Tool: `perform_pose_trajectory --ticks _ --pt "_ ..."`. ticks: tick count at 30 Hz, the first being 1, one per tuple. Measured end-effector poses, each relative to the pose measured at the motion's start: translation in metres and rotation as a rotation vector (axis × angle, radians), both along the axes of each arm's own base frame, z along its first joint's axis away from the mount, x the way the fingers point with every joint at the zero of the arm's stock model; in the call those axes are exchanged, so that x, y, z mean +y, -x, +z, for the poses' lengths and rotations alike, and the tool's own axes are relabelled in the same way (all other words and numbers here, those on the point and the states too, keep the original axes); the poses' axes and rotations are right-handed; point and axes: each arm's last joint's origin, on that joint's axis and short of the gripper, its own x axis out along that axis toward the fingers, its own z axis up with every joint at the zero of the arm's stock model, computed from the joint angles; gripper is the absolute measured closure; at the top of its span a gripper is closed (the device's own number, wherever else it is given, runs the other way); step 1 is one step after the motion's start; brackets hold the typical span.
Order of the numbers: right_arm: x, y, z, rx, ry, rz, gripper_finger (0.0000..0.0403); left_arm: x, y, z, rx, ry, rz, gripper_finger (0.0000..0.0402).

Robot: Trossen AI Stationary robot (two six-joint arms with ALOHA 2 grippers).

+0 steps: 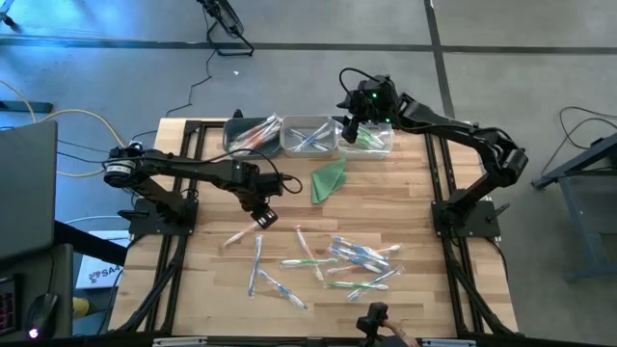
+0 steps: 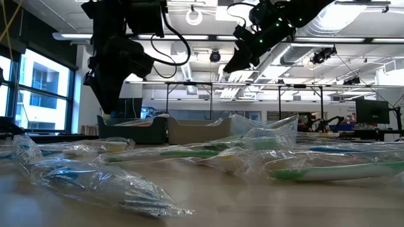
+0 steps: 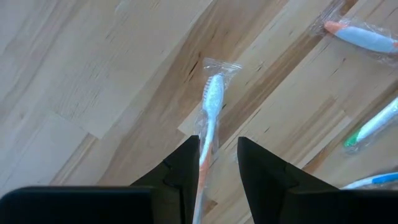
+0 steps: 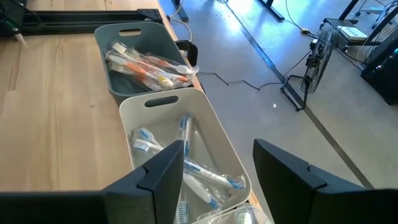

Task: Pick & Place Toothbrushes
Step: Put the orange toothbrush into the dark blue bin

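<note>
A butcher-block table (image 1: 405,193) stands on a grey concrete floor, with 3 bins along its far edge and wrapped toothbrushes (image 1: 333,262) strewn across its near half. The left gripper (image 3: 217,163) hangs over the table's middle with an orange-handled toothbrush (image 3: 210,118) lying on the table below its part-open fingers; the brush's long axis runs straight out ahead of the fingers, bristle head farthest away. The grey bin (image 4: 134,55) holding other orange brushes lies close to the left arm, so that arm looks the natural one to deliver it. The right gripper (image 4: 217,177) hovers open and empty over the white bin (image 4: 205,124) of blue brushes. The left wrist view shows the brush not yet gripped; the high view shows where both arms stand relative to the bins.
</note>
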Motion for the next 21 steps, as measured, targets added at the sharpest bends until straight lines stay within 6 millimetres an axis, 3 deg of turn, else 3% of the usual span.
perform_pose_trajectory --ticks 21 --pt "0.0003 0.0003 -0.0007 0.006 -0.006 0.001 0.0215 0.0001 -0.0003 0.0001 -0.003 -0.001 0.001 0.0296"
